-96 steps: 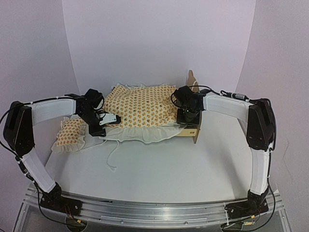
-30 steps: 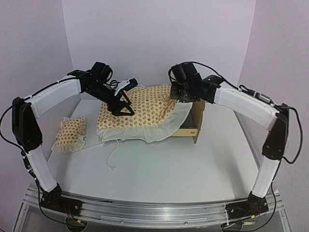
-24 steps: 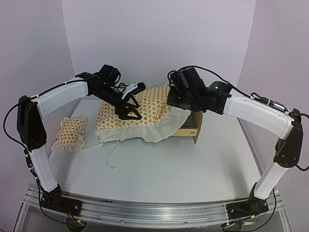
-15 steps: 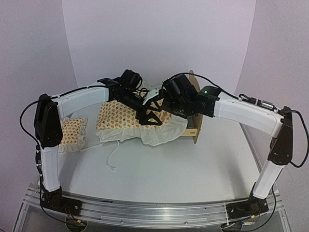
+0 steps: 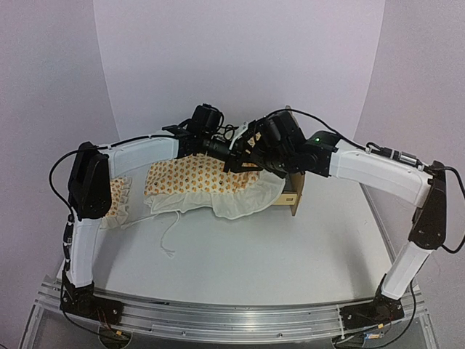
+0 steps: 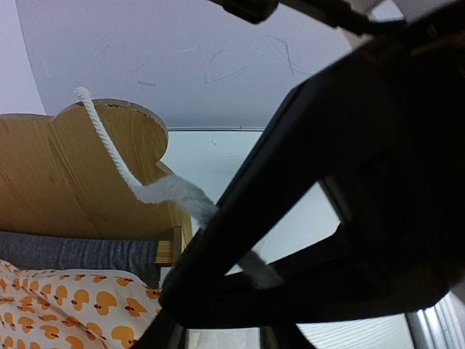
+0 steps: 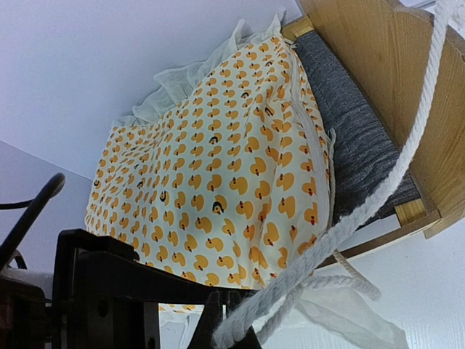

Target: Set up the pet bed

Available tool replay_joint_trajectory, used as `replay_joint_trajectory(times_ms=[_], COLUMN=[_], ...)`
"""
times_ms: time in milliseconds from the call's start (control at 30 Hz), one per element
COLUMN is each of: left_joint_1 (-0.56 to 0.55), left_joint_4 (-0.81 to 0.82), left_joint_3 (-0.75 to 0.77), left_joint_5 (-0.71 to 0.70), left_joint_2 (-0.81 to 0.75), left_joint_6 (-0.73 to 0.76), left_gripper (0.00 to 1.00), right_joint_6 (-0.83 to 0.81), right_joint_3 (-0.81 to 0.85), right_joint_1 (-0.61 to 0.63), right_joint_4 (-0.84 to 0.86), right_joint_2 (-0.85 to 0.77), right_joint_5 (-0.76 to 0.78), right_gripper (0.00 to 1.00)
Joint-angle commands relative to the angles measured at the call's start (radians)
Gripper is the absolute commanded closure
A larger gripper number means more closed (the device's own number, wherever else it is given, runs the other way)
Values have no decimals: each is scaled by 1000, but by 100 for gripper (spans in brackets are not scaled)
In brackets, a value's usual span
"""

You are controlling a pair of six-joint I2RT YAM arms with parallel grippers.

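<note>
The pet bed frame [image 5: 294, 200] sits right of centre. Its bedding [image 5: 196, 178] sags off its left side, and the pillow [image 5: 116, 198] lies apart at far left. The right gripper [image 5: 256, 149] is clamped on a white cord [image 7: 378, 196]; whether the left gripper [image 5: 234, 154] grips cannot be told. Straightening and pillow placement apparently remain.

Left end effector [image 5: 235, 148] swung right, meeting right end effector [image 5: 256, 150]; bedding [image 5: 187, 178] lowered.
</note>
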Motion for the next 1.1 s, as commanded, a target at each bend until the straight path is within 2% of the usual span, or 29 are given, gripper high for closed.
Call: replay_joint_trajectory(times_ms=[0, 33, 67, 267, 333, 533, 567, 633, 700, 867, 1067], left_joint_1=[-10, -10, -10, -9, -10, -16, -19, -23, -24, -25, -32], left_joint_4=[78, 80, 79, 65, 45, -9, -7, 44, 86, 92, 188], left_joint_3=[35, 36, 38, 54, 63, 83, 87, 80, 68, 41, 49], left_joint_5=[83, 79, 71, 18, 29, 68, 59, 30, 3, 13, 17], left_joint_2=[8, 8, 8, 4, 5, 5, 5, 7, 13, 29, 46], left_joint_6=[-61, -64, -67, -74, -59, 82, 116, 134, 139, 187, 99], left_gripper=[87, 97, 100, 100, 100, 100, 97, 82, 74, 66, 71], right_joint_6=[40, 41, 43, 7, 15, 37, 40, 36, 35, 43, 62], right_joint_3=[-25, -28, -31, -58, -82, -74, -63, -42, -33, -37, -42], right_joint_1=[-14, -19, -23, -57, -70, -77, -78, -77, -78, -79, -79], right_joint_4=[55, 56, 57, 58, 58, 59, 61, 62, 64, 85, 107], right_joint_2=[-57, -57, -58, -95, -118, -98, -86, -69, -62, -69, -53], right_joint_5=[-26, -37, -48, -119, -133, -117, -118, -118, -116, -103, -129], right_gripper=[100, 100, 100, 97, 100, 100, 100, 100, 100, 100, 100])
